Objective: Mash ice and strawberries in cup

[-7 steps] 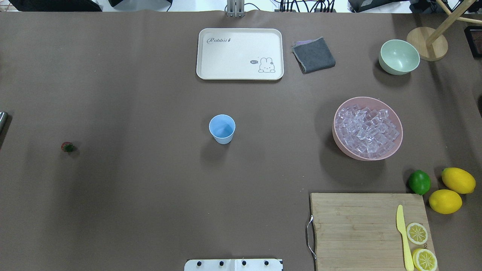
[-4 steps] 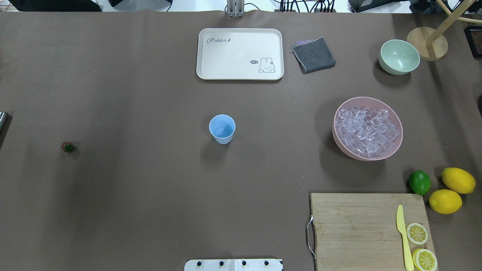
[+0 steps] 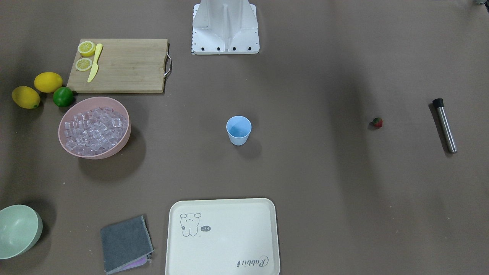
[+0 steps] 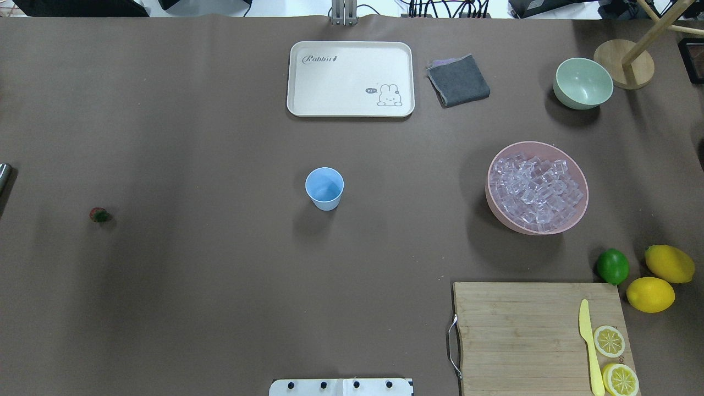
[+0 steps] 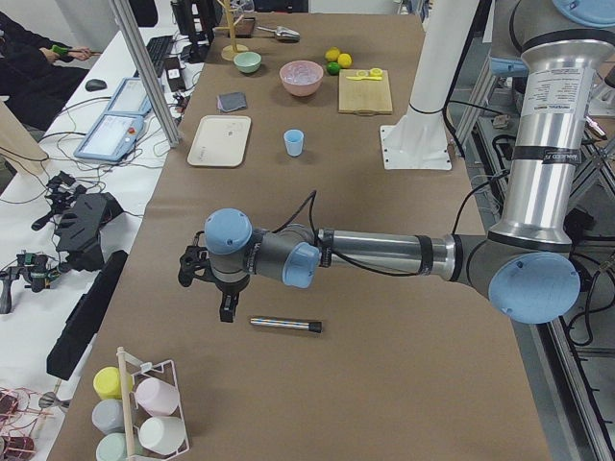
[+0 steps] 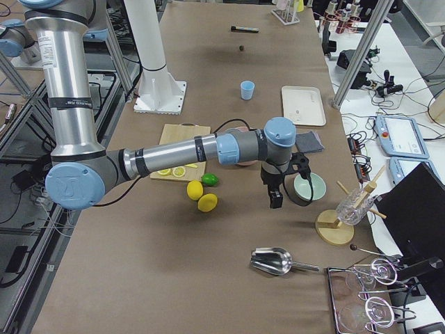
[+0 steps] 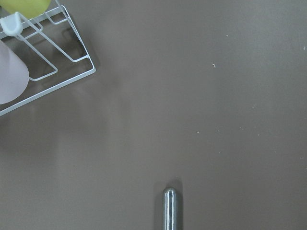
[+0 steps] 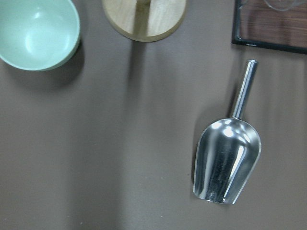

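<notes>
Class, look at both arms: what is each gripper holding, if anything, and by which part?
Nothing, as far as the pictures show: the left gripper hangs bare near the lying muddler, and the right gripper hangs bare near the lying scoop.

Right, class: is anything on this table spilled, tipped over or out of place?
Nothing is spilled or tipped. The cup stands upright and empty, and the ice is all inside the pink bowl. Only the strawberry looks stray: it lies alone on bare table, far from the lemons.

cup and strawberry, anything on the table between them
Nothing: between the cup and the strawberry there is only bare brown table, as the overhead view shows.
</notes>
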